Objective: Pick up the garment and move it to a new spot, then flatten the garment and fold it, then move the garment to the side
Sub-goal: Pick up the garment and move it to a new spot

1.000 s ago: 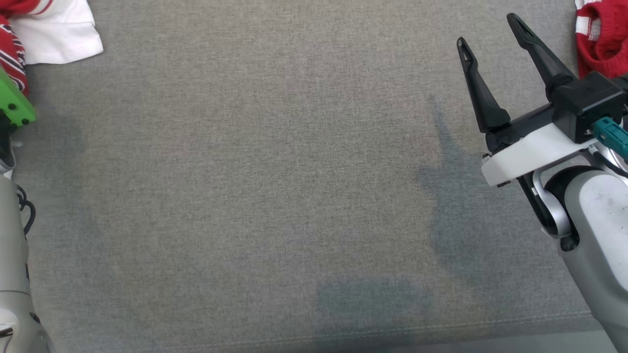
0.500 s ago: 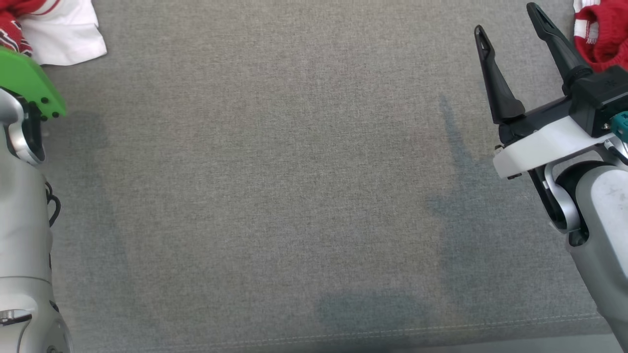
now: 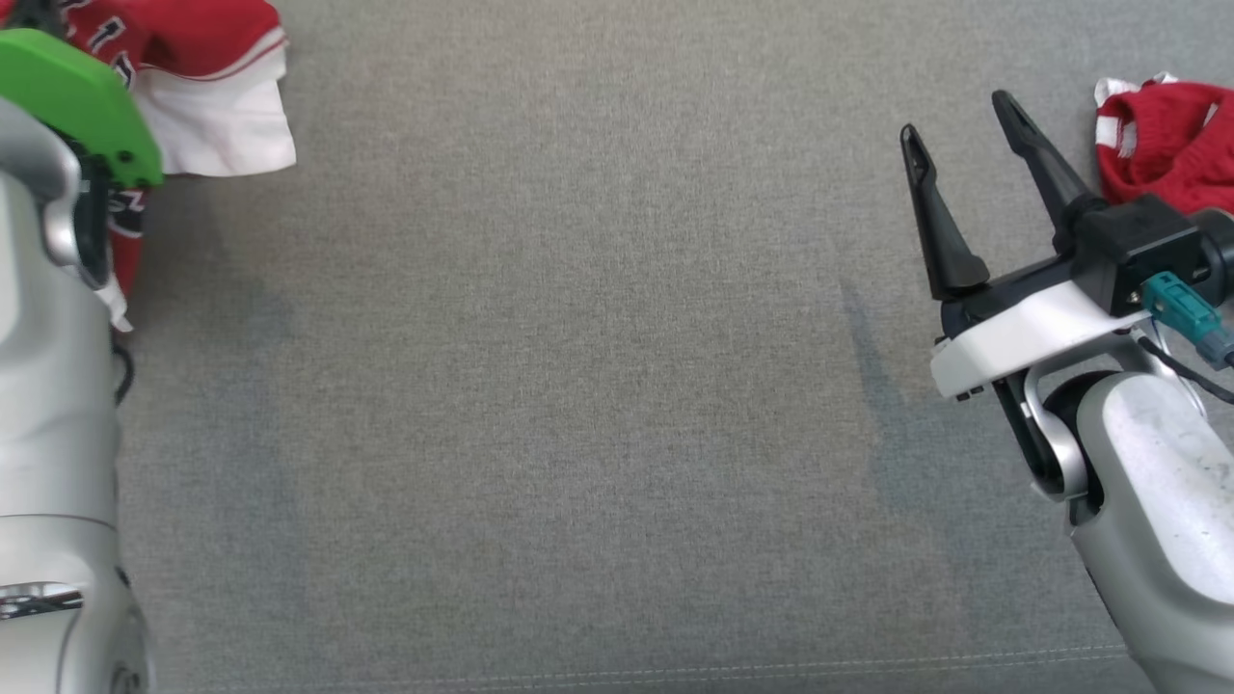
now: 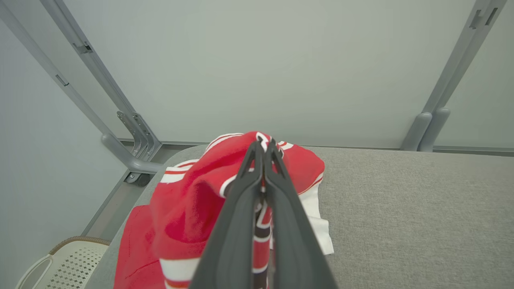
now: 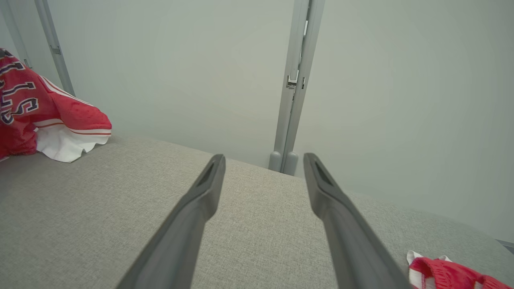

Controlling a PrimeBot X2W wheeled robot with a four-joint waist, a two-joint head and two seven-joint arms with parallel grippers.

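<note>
The red-and-white jersey (image 4: 180, 208) hangs bunched from the left gripper at the grey surface's (image 3: 578, 386) far left corner, with no clear long axis and its dark lettering unreadable. The left gripper's (image 4: 265, 145) jaws pinch its fabric; the right gripper's (image 3: 954, 116) jaws are spread.

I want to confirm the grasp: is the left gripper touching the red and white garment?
Touching. The left wrist view shows the left gripper with its jaws closed on a fold of the red and white garment, fabric pinched between them.
</note>
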